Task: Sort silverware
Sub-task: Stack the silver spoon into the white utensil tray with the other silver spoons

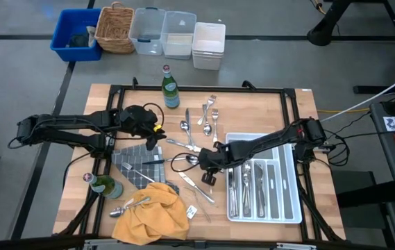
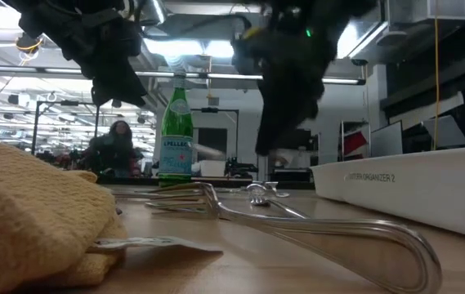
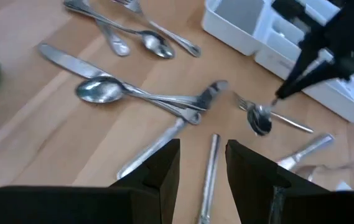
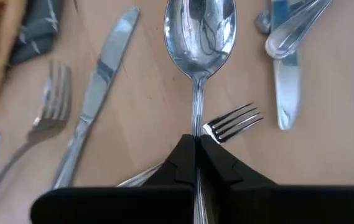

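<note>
Reaching from the white tray point(image 1: 291, 208) side, our right gripper point(image 4: 195, 152) pinches a spoon point(image 4: 200, 31) by its handle, bowl pointing straight ahead beyond the fingertips, above the table's middle. Our left gripper point(image 3: 203, 163) hovers open-fingered over scattered silverware point(image 3: 140, 99).

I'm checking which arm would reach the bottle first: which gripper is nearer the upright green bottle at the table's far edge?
Left. The left gripper hovers just beside the green bottle; the right gripper, shut on a spoon, sits farther off at mid-table.

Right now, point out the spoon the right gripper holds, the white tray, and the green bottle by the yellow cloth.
spoon point(image 4: 200, 31), right wrist view, on its bowl
white tray point(image 1: 291, 212), high view, on its right wall
green bottle point(image 1: 107, 186), high view, on its body
</note>
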`<state>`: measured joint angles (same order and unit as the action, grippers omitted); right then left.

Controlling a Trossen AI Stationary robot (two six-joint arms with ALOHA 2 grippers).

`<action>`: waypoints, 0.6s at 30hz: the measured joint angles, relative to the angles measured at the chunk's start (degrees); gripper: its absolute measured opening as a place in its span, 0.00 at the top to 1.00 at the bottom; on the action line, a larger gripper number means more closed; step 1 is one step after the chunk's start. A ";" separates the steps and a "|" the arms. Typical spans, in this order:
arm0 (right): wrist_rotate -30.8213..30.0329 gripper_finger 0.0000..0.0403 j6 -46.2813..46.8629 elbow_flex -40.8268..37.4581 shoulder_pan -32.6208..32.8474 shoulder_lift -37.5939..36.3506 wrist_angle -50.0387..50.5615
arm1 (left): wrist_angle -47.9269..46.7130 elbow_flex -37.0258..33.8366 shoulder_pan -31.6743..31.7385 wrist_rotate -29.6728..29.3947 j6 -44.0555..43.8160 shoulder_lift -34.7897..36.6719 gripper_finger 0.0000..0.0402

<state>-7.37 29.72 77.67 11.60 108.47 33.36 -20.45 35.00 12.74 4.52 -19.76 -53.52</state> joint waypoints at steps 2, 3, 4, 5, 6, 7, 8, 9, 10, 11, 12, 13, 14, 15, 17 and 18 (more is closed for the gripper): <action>-0.02 0.98 -0.01 3.19 0.00 0.00 3.75 | -0.02 0.00 -0.10 2.76 1.57 0.00 0.71; -0.03 0.99 -0.01 4.86 0.00 -0.01 5.74 | -0.02 0.00 -0.36 3.92 2.33 0.00 0.71; -0.03 0.99 -0.01 6.57 0.00 -0.07 7.72 | -0.04 0.00 -0.72 4.59 3.03 0.00 0.71; -0.04 0.99 0.07 8.30 0.00 -0.09 9.76 | -0.09 0.00 -1.27 4.78 3.79 0.00 0.71; -0.05 0.98 0.41 10.22 0.00 -0.09 11.84 | -0.09 0.00 -1.88 4.80 4.26 0.00 0.71; -0.05 0.98 1.17 11.97 0.00 -0.11 13.80 | -0.08 0.00 -2.63 4.80 4.98 -0.06 0.71; -0.08 0.98 1.80 13.71 0.00 -0.14 15.62 | -0.04 0.00 -3.48 4.80 5.41 -0.33 0.71; -0.08 0.98 2.49 15.46 0.00 -0.17 17.66 | -0.02 0.00 -4.40 4.80 5.99 -0.70 0.71; -0.05 0.98 3.36 17.16 0.00 -0.17 19.70 | -0.04 0.00 -5.36 4.77 6.65 -1.26 0.71; -0.06 0.98 4.62 18.97 0.00 -0.17 21.77 | -0.01 0.00 -6.34 4.64 7.01 -1.94 0.71; -0.06 0.99 5.84 20.81 0.00 -0.17 23.84 | 0.03 0.00 -7.29 4.39 7.33 -2.74 0.71; -0.07 0.99 7.53 22.57 0.00 -0.20 25.98 | 0.18 0.00 -8.17 4.25 7.99 -3.70 0.71; -0.06 0.99 9.63 24.30 0.00 -0.22 28.29 | 0.28 0.00 -8.90 3.96 8.25 -4.64 0.71; -0.05 0.99 11.91 25.99 0.00 -0.22 30.61 | 0.26 0.00 -9.61 3.70 8.41 -5.69 0.71; 0.32 0.98 17.05 29.01 0.07 -0.22 35.14 | 0.73 0.00 -10.69 3.14 8.37 -7.85 0.71; 0.85 0.98 19.75 30.41 0.07 -0.22 37.45 | 0.99 0.00 -11.09 2.83 8.35 -8.91 0.71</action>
<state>-6.52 49.47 108.09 11.67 108.25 70.81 -19.46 35.00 1.65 7.35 -11.40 -62.42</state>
